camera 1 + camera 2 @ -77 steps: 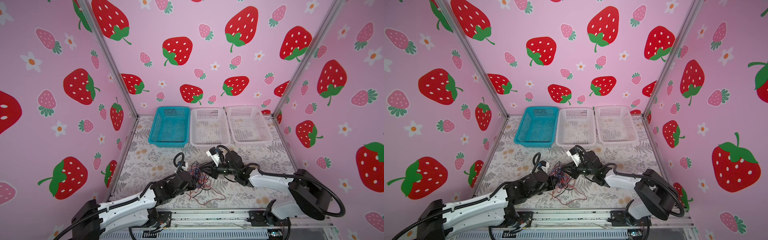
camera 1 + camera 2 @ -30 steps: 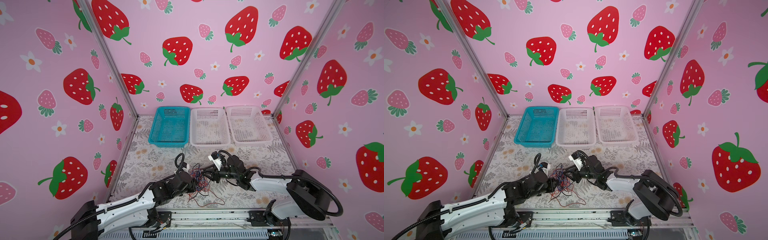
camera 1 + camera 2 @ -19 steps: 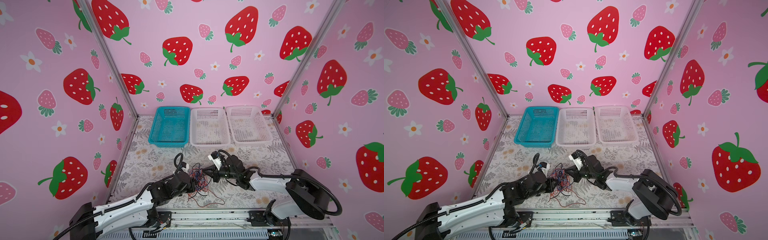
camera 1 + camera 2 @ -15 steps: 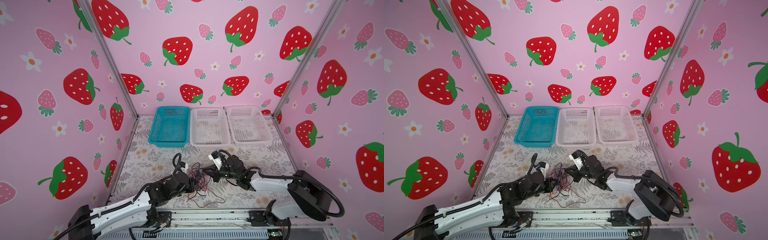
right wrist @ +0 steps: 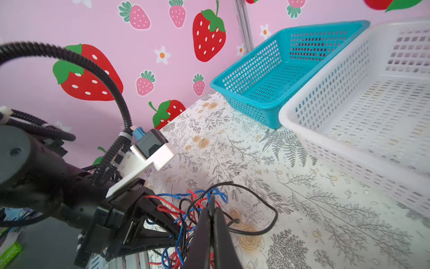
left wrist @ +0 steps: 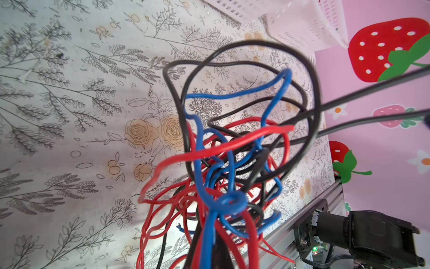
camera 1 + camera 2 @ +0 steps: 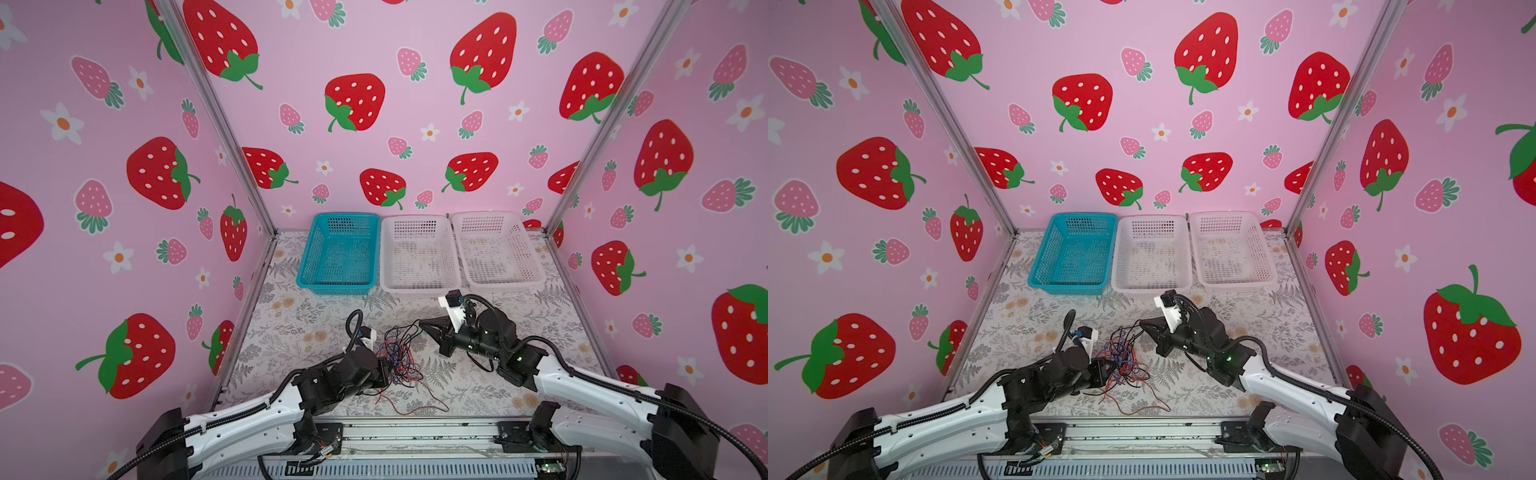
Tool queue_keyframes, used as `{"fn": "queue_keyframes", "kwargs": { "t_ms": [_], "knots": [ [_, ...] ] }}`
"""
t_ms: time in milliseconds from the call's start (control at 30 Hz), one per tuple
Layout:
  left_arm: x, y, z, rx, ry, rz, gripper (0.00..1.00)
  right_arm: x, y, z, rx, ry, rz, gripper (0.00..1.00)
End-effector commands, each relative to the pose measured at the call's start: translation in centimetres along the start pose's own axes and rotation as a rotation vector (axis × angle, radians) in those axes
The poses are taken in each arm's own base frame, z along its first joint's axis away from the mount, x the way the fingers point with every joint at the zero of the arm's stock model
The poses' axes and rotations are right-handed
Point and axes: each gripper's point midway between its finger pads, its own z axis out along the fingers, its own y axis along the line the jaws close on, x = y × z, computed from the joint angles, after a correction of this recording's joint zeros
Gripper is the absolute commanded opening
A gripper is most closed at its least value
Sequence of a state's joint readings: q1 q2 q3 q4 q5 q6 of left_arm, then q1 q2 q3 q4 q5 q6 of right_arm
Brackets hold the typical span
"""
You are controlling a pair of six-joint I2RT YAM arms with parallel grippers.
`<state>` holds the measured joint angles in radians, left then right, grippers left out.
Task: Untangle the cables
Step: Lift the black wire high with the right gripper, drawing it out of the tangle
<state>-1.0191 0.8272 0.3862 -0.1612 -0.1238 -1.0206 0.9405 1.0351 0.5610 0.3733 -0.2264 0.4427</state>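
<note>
The cables (image 7: 399,357) (image 7: 1123,357) are one tangle of thin red, blue and black wires near the table's front middle. My left gripper (image 7: 384,370) (image 7: 1106,372) is shut on the tangle's near side; in the left wrist view the wires (image 6: 232,163) bunch up over the jaws and hide them. My right gripper (image 7: 422,322) (image 7: 1144,324) is shut at the tangle's far right. In the right wrist view its jaws (image 5: 212,206) meet on a black cable (image 5: 267,209) that loops out over the cloth. Two black strands (image 6: 372,93) run taut toward it.
Three baskets line the back wall: a blue one (image 7: 338,286) and two white ones (image 7: 415,286) (image 7: 498,282), with nothing in them. A loose red wire end (image 7: 415,409) trails toward the metal front rail (image 7: 415,432). Pink walls close in both sides.
The right gripper's jaws have closed on the black cable. The left gripper, still holding the tangle, has drawn back slightly toward the front rail, and the black strands between them are now taut.
</note>
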Motion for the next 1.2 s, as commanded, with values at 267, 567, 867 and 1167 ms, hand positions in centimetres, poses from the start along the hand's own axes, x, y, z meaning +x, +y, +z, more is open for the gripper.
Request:
{"fn": "queue_keyframes", "kwargs": {
  "t_ms": [267, 567, 867, 1167],
  "knots": [
    [1.5, 3.8, 0.4, -0.098, 0.009, -0.003, 0.0, -12.7, 1.1, -6.2, 0.17, -0.234, -0.09, 0.0],
    [1.6, 4.6, 0.6, -0.118, 0.0, -0.003, 0.0, -22.0, 3.1, -12.8, 0.291, -0.394, -0.145, 0.0],
    [1.2, 4.5, 1.1, -0.123, 0.008, 0.017, 0.0, -30.8, 5.2, -16.7, 0.384, -0.466, -0.214, 0.0],
    [0.5, 3.8, 2.0, -0.112, 0.027, 0.041, 0.0, -35.4, 6.8, -18.4, 0.404, -0.514, -0.231, 0.0]
  ]
}}
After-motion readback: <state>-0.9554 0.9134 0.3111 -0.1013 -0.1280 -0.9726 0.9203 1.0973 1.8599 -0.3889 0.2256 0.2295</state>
